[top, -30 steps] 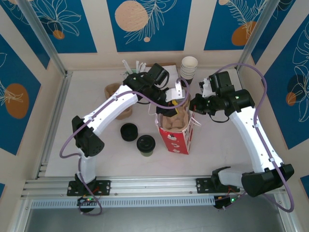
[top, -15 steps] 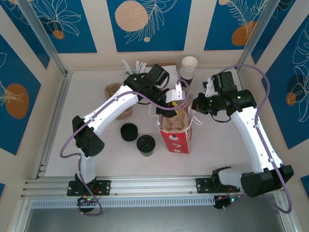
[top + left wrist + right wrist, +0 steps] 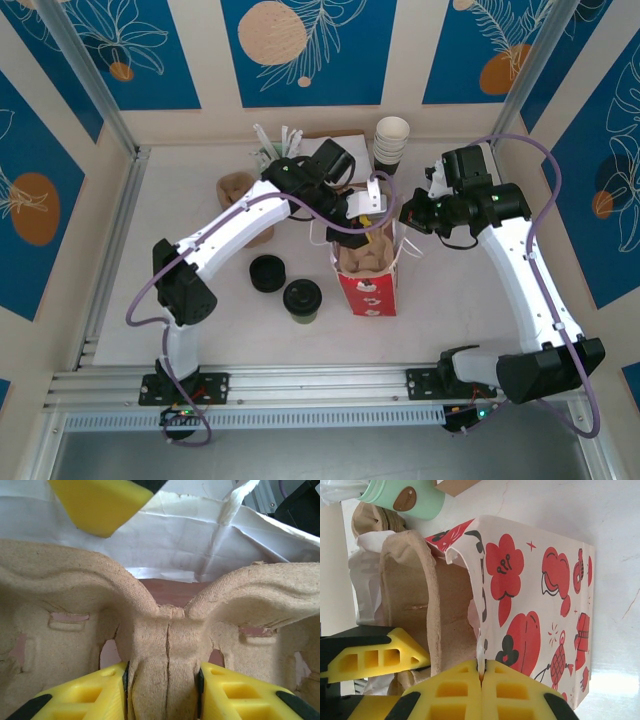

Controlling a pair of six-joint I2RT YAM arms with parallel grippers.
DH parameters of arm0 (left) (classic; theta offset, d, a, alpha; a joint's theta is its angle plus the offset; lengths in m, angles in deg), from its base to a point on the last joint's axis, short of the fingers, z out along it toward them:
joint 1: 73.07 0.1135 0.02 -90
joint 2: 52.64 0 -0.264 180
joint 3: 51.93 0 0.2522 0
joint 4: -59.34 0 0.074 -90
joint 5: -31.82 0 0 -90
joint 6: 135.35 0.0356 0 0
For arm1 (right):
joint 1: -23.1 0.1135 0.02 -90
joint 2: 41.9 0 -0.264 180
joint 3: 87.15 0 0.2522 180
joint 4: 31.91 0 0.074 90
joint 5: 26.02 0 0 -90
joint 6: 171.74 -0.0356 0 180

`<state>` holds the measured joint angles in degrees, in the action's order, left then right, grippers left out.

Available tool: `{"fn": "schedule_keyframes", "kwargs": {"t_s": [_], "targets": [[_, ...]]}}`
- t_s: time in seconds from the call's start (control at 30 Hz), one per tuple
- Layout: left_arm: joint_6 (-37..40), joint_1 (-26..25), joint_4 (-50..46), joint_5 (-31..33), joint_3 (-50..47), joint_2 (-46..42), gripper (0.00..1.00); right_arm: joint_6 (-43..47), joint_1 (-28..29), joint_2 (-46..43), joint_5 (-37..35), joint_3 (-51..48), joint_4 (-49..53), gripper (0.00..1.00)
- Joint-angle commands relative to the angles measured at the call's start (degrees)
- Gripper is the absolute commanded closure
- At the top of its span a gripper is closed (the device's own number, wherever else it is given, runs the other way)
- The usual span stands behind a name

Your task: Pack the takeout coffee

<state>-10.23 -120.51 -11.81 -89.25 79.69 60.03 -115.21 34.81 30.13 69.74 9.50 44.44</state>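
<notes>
Pulp carrier (image 3: pixel 167 640) pinched by left gripper (image 3: pixel 163 692) reaching down, right gripper (image 3: pixel 481 680) clamped on bag (image 3: pixel 535 605) rim

Left gripper (image 3: pixel 165 692) clamped, right gripper (image 3: pixel 481 677) pinched closed

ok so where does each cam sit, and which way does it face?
Top external: above and behind the bases, looking down on the table. Both arms show, left claw over the paper bag, right claw at its right rim.
Left wrist: on the left arm, looking down into the bag. Its yellow fingers clamp the pulp cup carrier by its centre ridge.
Right wrist: on the right arm, looking along the bag's printed side. Its fingers pinch the rim.
Shared: bag and carrier appear in all three.
</notes>
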Motion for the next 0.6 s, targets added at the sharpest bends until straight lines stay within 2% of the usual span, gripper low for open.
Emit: {"fn": "schedule_keyframes", "kwargs": {"t_s": [0.0, 0.4, 0.57], "targets": [[1.3, -0.88, -1.45, -2.02, -1.9, -2.44, 0.63, -1.62, -0.56, 0.21, -1.43, 0.12, -1.42, 0.99], [0.13, -1.05, 3.77, -1.09, -5.96, -7.99, 0.65, -0.63, 0.65, 0.16, -2.95, -1.51, -0.72, 0.99], [0.7, -1.1, 2.68, -0.64, -5.96, -7.02, 0.65, -0.89, 0.75, -0.51, -3.01, -2.07, -0.77, 0.99]]}}
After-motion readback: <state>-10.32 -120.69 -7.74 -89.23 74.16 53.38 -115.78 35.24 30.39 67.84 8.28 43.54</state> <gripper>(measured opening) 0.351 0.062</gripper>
